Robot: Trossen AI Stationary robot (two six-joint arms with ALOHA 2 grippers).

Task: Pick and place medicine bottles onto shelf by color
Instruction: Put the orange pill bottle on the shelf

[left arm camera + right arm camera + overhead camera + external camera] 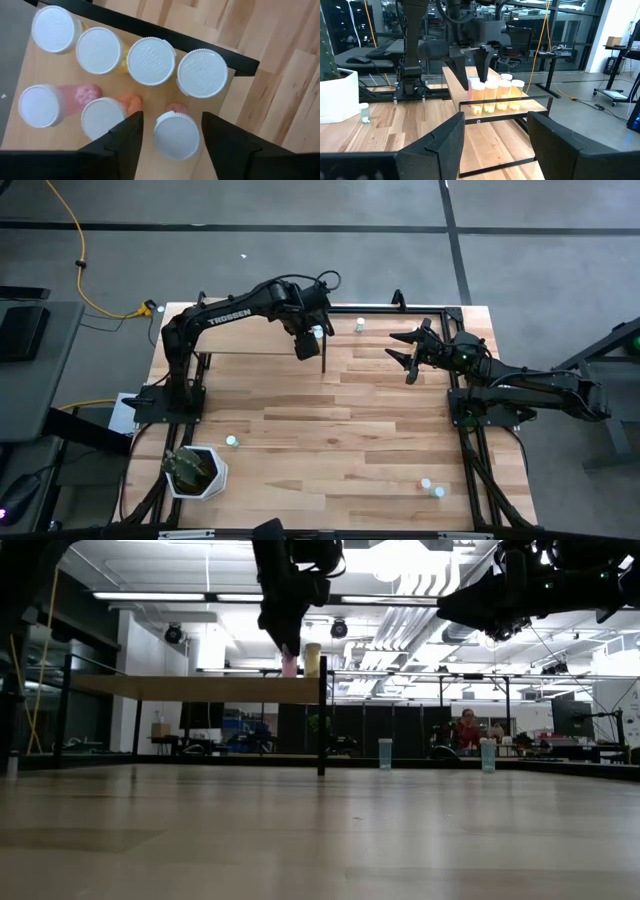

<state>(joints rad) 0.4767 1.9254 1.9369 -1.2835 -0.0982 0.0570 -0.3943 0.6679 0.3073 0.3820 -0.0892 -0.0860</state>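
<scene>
Bottle [176, 135] with pink pills, upright, cap skyward, on shelf [30, 131] corner, left gripper [170, 137] fingers spread either side, six capped bottles crowding close, right gripper [408, 352] spread, hovering apart to the right.

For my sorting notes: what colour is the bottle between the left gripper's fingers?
Pink body, white ribbed cap; left wrist view shows it best.

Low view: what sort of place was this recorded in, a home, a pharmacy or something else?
Most likely a robotics lab or open workshop, not a pharmacy: exposed ceiling ducts and strip lights overhead, desks with monitors beyond the table, and a person seated at the back.
</scene>
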